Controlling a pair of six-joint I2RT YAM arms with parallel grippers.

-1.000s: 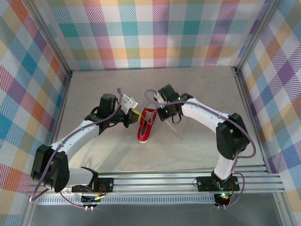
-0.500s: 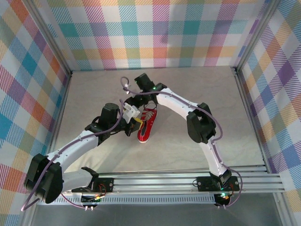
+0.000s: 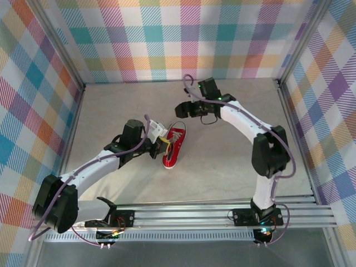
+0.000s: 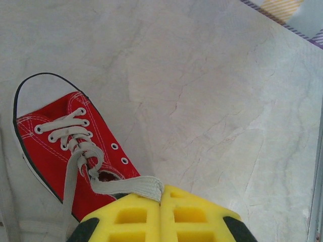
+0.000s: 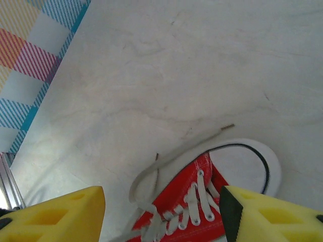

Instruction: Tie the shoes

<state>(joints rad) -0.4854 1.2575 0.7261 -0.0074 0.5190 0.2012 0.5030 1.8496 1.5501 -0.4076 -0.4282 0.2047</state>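
Your left tool [image 4: 160, 204] is clamped on a lace [image 4: 128, 185] of the red sneaker [image 4: 48, 151] — fingers together. Your right tool [image 5: 161, 214] hangs near its toe, spread apart.

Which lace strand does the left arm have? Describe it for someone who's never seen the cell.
On the pale table inside the plaid walls lies one red sneaker, near the middle. From the knot in its laces a flat grey lace strand runs into the shut yellow fingers of the left gripper. It alone is pinched; the loose lace lies slack on the table.
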